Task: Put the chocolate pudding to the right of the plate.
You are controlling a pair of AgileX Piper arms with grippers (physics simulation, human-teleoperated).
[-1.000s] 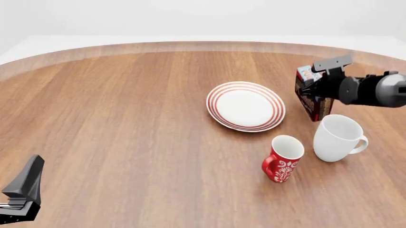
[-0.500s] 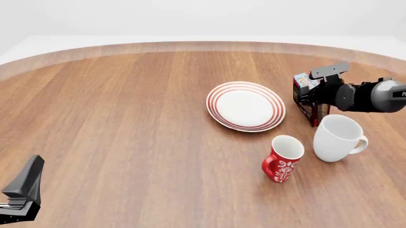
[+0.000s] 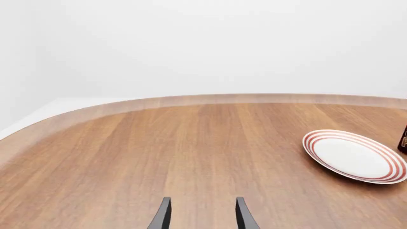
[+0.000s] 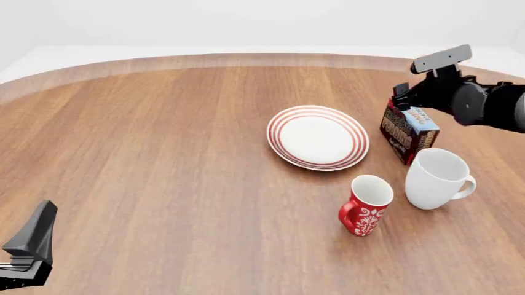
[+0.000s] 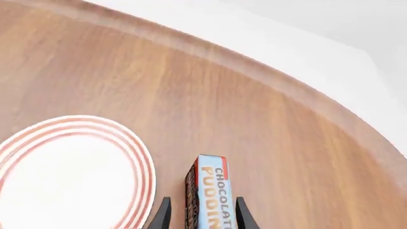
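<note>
The chocolate pudding (image 4: 409,133) is a small carton with a light-blue top, standing upright on the table just right of the plate (image 4: 318,137), a white plate with red rings. My right gripper (image 4: 401,96) hovers just above the carton, open, no longer holding it. In the right wrist view the pudding (image 5: 212,191) shows between the spread fingers (image 5: 163,215), with the plate (image 5: 70,162) beside it. My left gripper (image 4: 31,246) rests at the near left, open and empty, its fingertips (image 3: 240,217) low in the left wrist view, where the plate (image 3: 353,155) also appears.
A white mug (image 4: 436,178) stands close in front of the pudding, almost touching it. A red patterned mug (image 4: 366,206) sits in front of the plate. The round wooden table (image 4: 164,153) curves away behind the arm.
The right gripper has let go of the pudding and lifted up and to the right. The carton now stands on the table by itself. The left arm has not moved.
</note>
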